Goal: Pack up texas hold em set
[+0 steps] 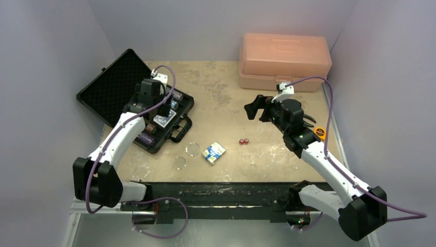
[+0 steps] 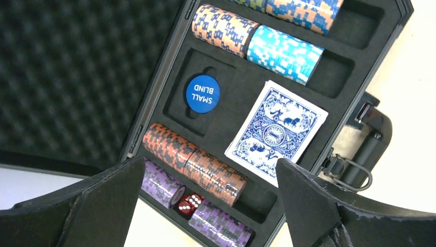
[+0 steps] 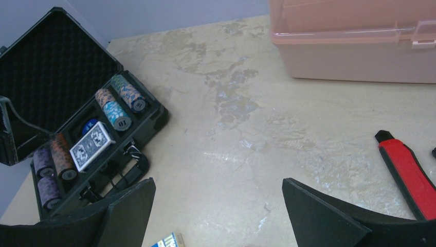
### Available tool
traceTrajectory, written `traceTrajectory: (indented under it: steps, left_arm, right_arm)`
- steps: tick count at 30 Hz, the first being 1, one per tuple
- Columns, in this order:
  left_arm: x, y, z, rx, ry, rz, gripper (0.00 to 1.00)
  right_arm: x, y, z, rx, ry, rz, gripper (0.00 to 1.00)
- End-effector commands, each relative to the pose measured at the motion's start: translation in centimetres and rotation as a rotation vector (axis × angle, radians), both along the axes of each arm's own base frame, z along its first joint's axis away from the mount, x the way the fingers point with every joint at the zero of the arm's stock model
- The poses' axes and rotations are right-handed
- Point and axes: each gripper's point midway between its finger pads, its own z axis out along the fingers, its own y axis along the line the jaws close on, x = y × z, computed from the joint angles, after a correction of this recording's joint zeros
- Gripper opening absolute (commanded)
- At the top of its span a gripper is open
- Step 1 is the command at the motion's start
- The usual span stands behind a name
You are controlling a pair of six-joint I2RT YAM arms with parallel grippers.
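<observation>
Lying diagonally — open briefcase (image 1: 110, 87), handle (image 1: 181, 129) facing the loose deck (image 1: 213, 153).

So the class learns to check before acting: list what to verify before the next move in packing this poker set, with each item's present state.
1. Briefcase lid open: ok.
2. Left gripper open and empty, over the briefcase: ok.
3. Right gripper open and empty: ok.
4. One card deck seated in the briefcase: ok.
5. Everything packed: not ok; the second deck, red dice and clear discs lie on the table.
6. Free slot for the second deck: cannot tell.
</observation>
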Motion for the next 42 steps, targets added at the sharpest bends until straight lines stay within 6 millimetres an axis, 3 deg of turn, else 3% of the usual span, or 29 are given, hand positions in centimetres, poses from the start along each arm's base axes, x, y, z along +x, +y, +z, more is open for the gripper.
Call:
traceTrajectory:
  steps: [1,8,15,23,33,42]
  left_arm:
    - [0.8,0.8,2.3,-0.156,-0.114,0.174,1.00]
    - [0.4,1.5,3.0,-0.353,-0.128,0.323,0.94]
    - [0.2,1.3,1.0,-0.524,-0.079,0.433,0.90]
    - [0.8,0.4,-0.8,-0.560,-0.014,0.440,0.82]
    - [1.3,0.4,-3.6,-0.560,0.050,0.503,0.65]
    - [1.7,0.9,-5.9,-0.540,0.083,0.556,0.56]
  right_arm:
    - [0.1,-0.2,0.7,-0.008,-0.033,-0.010,0.99]
    - [0.1,-0.2,0.6,-0.010,-0.029,-0.010,0.99]
    - [0.2,-0.2,0.5,-0.009,-0.027,-0.012,0.99]
    - [0.2,-0.1,0.3,-0.010,-0.024,-0.010,0.99]
    - [0.3,0.0,0.1,-0.013,-0.021,-0.012,0.99]
    - [0.2,0.1,0.0,-0.016,-0.021,-0.009,0.99]
